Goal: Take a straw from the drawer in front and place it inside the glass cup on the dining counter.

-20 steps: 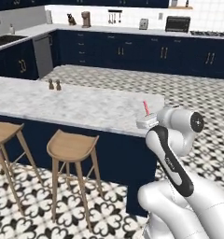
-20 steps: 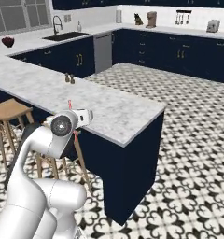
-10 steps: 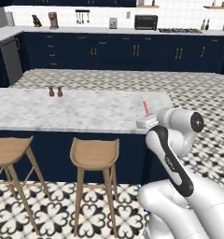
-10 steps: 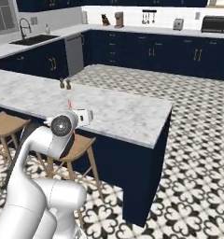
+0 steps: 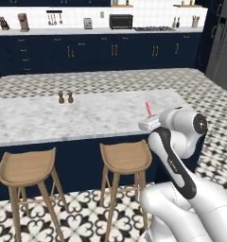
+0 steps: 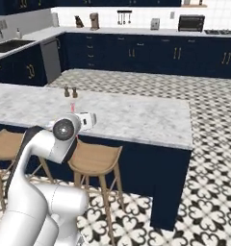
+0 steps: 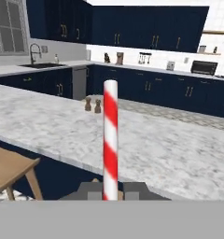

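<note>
The gripper [image 7: 110, 190] is closed on the straw [image 7: 110, 140], which stands upright between the two dark fingertips [image 7: 90, 190] in the hand view, striped red and white along its length. In the left base view the straw's [image 5: 148, 109] top pokes up above the white hand, and in the right base view a short pink piece of it [image 6: 72, 106] shows just above the arm's round joint. It is held in the air at the near edge of the dining counter [image 5: 101, 118], on the stool side.

The marble top ahead of the straw is mostly bare. Two small brown salt and pepper shakers [image 5: 65, 98] stand side by side, well apart from the gripper, toward the far edge of the counter; the hand view has them [image 7: 93, 104] just left of the straw. The glass cup cannot be made out on the marble in any of the views; it may be lost against the pale surface.

Two wooden stools sit under the counter's near overhang. One stool [image 5: 126, 158] is just beside the arm's elbow in the left base view, the other stool [image 5: 26, 169] farther left. In the right base view a stool seat [image 6: 95, 157] lies directly below the hand.

Beyond the counter is a patterned black-and-white tile floor [image 6: 204, 96], then a run of navy cabinets [image 5: 110, 54] under a white worktop carrying a toaster oven [image 5: 120, 21], a knife block [image 5: 3, 21] and hanging utensils [image 5: 53, 18]. A sink with a faucet [image 7: 34, 53] sits on the left worktop in the hand view.
</note>
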Tool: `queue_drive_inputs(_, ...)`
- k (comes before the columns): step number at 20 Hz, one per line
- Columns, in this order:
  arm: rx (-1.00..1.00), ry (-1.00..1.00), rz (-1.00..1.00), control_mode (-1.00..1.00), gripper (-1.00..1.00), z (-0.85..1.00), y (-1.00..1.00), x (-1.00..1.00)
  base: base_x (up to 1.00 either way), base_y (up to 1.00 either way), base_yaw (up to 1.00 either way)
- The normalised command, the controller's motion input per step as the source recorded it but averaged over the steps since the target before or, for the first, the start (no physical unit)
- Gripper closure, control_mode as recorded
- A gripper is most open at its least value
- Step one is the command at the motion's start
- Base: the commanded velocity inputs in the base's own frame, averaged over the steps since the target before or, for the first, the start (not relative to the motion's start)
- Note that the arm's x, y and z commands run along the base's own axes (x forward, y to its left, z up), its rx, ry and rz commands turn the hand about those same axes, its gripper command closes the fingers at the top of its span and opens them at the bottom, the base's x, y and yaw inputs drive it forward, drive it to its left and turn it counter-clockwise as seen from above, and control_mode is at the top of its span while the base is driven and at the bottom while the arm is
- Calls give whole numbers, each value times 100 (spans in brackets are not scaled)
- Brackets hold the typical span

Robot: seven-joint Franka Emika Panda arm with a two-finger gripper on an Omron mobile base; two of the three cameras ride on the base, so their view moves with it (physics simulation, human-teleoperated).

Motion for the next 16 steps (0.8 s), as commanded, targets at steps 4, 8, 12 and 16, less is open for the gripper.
queue_drive_inputs(4, 0, 0, 0, 100, 100, 0, 0, 0, -28, 100, -34)
queue_drive_inputs(8, 0, 0, 0, 100, 100, 0, 0, 0, -30, 100, -33)
queue_drive_inputs(12, 0, 0, 0, 100, 100, 0, 0, 0, -39, 100, -32)
queue_drive_inputs(16, 0, 0, 0, 100, 100, 0, 0, 0, -52, 100, -29)
